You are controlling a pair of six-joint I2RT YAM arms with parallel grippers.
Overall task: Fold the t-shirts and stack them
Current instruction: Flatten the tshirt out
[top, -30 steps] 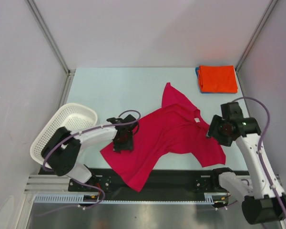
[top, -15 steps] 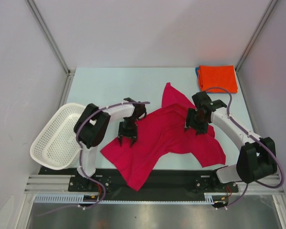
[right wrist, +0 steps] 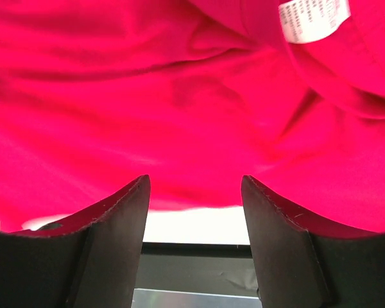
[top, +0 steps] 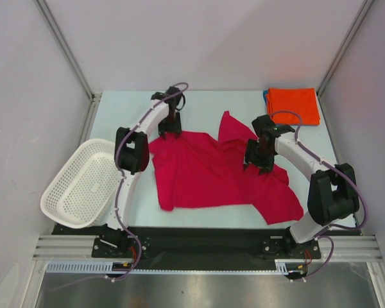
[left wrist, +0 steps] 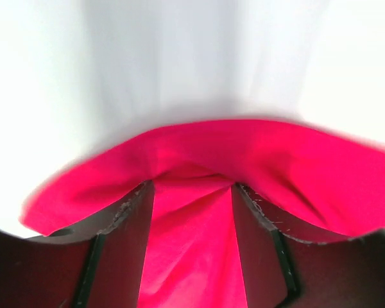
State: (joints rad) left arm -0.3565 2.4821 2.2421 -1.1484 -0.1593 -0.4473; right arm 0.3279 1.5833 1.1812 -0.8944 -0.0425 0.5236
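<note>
The red shirt [top: 205, 176] lies rumpled on the table [top: 125, 115]. The left claw [top: 171, 126] straddles its far edge, likely to spread it; whether it grips is unclear. The right claw [top: 256, 160] hangs released by the label [right wrist: 313, 18].

Wore white shells on left arm [top: 147, 119] and right arm [top: 301, 154], black at the joints, lilac cables [top: 283, 113] looping off. Ended in 2 matte black fingers [left wrist: 125, 256] apiece, edges scuffed pale.

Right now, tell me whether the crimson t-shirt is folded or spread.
Spread, rumpled: the crimson cloth t-shirt lies open across the pale table.
</note>
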